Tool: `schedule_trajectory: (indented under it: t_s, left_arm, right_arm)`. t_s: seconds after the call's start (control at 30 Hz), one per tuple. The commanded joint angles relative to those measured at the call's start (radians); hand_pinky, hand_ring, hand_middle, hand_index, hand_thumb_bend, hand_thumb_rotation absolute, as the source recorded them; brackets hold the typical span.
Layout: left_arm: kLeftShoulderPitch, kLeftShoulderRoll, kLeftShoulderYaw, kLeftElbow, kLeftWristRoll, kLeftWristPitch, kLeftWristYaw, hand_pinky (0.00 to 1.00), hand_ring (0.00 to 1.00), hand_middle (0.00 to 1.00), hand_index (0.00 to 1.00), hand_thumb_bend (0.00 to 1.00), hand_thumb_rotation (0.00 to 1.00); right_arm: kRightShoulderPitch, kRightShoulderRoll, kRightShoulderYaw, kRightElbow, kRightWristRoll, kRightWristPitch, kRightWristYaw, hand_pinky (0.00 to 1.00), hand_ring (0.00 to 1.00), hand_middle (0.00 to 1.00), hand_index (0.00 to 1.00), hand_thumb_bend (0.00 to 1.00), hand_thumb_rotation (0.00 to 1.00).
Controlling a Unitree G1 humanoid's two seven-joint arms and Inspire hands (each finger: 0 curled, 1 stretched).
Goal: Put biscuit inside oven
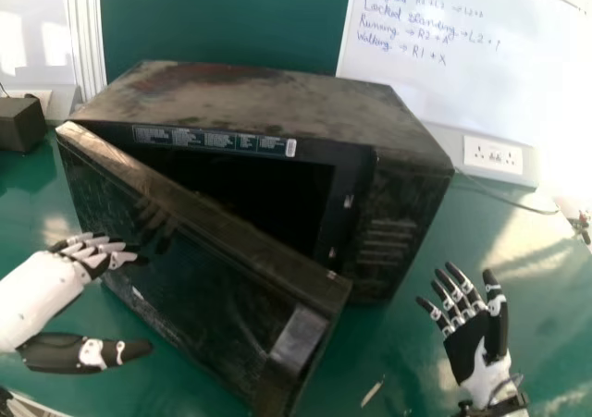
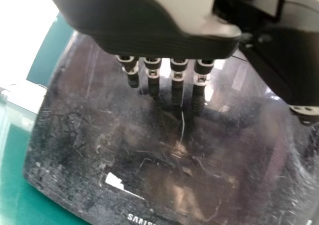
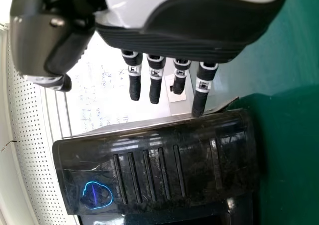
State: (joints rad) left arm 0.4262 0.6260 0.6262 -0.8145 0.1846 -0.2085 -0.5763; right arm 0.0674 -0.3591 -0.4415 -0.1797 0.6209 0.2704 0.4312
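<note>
The black oven (image 1: 268,98) stands upright on the green table (image 1: 481,241), filling the upper left and middle of the head view. Its top is dusty; its scratched door (image 1: 199,288) hangs partly open, the free end reaching the bottom centre of the frame.

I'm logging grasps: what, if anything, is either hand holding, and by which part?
Nothing is held: the left hand is open by the door, and the right hand is open beside the oven.
</note>
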Motion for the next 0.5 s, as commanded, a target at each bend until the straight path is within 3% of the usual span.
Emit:
schedule_trajectory:
  t_s: [0.0, 0.47]
  left_arm:
    - [-0.030, 0.018, -0.034, 0.011, 0.022, 0.018, -0.002, 1.00, 0.99, 0.97, 0.90, 0.85, 0.85]
    - [-0.183, 0.056, -0.154, 0.105, 0.039, 0.040, 0.004, 1.00, 0.99, 0.97, 0.89, 0.86, 0.84]
  right_arm:
    - [0.010, 0.003, -0.004, -0.010, 0.012, 0.006, 0.004, 0.84, 0.94, 0.95, 0.93, 0.72, 0.94]
    - [0.011, 0.007, -0.002, -0.009, 0.010, 0.002, 0.006, 0.90, 0.96, 0.96, 0.96, 0.74, 1.00]
